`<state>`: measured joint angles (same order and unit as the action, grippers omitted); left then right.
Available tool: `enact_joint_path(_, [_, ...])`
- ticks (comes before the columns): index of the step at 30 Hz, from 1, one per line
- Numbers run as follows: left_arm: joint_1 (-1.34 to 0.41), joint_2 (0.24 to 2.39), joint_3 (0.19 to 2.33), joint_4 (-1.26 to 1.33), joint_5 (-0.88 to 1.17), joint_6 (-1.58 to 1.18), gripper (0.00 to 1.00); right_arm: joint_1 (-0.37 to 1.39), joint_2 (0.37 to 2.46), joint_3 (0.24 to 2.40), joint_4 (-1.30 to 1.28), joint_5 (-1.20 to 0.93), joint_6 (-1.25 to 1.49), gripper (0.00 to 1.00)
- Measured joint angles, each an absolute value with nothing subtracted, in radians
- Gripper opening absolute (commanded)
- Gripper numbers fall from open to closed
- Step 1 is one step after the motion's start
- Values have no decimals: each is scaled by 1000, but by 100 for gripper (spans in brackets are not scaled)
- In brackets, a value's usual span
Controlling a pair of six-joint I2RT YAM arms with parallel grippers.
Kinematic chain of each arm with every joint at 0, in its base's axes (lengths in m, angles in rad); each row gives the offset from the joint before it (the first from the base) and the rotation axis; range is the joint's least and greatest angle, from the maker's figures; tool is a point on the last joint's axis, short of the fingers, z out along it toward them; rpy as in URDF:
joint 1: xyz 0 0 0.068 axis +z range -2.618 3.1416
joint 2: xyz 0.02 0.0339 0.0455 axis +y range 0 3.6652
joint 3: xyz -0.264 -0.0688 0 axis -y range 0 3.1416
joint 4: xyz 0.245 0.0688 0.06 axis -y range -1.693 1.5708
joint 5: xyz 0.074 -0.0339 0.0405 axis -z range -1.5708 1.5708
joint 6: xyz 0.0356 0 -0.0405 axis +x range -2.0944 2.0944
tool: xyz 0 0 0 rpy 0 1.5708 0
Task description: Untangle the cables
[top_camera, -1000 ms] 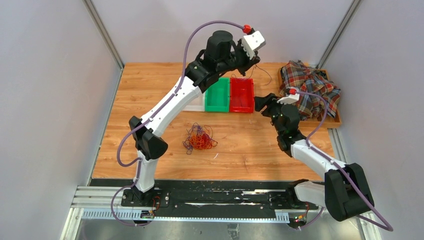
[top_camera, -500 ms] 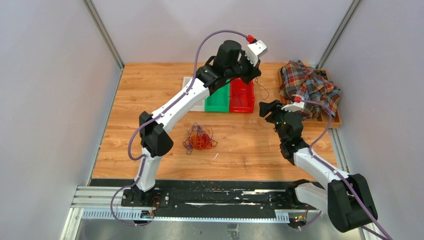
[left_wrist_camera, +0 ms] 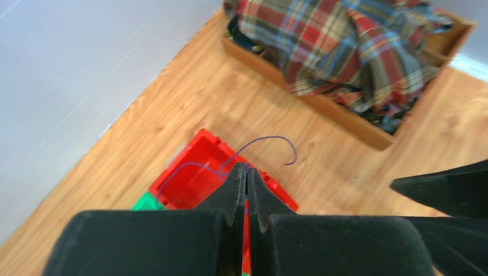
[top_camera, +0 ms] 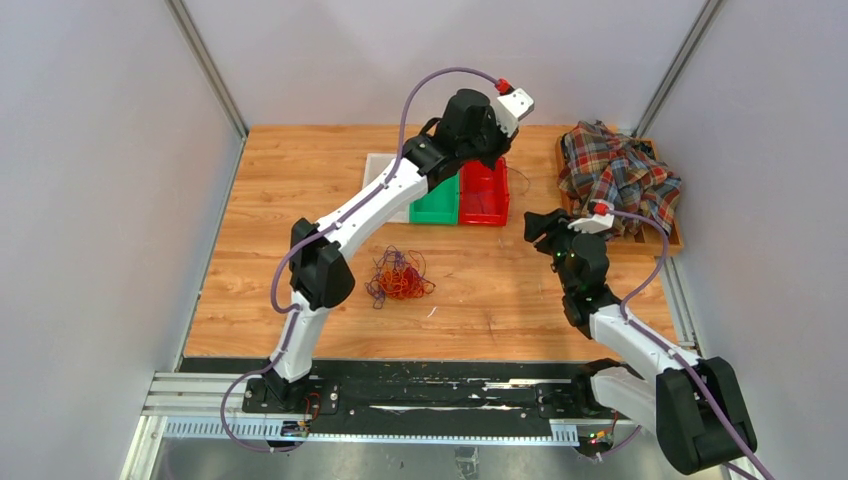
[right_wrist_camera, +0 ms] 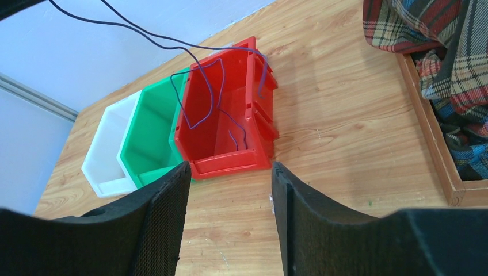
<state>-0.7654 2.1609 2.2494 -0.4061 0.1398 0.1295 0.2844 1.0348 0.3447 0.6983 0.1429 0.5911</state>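
The left gripper (left_wrist_camera: 246, 172), jaws pressed shut on a single purple cable (left_wrist_camera: 270, 138), hangs over the red bin (top_camera: 484, 195) at the far side of the table (top_camera: 300, 160), while the rest of the cables (top_camera: 398, 277) lie in a red, orange and purple bunch near the table's middle, well apart from both grippers. The right gripper (right_wrist_camera: 230, 169) stands open and empty, just beside the bins. The step appears to be dropping the freed strand into the bin. Done well, the pinch comes lower and more central before release, since one loose end curls out past the rim. The right wrist view shows the strand's loops draping inside the bin, beside the green bin (right_wrist_camera: 152, 132); only the overhead view shows the waiting bunch.
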Motion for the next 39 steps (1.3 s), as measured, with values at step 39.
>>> enact_joint_path(39, [-743,2042,1819,-358,-138,414,0,284,1119,333,735,123,635,55])
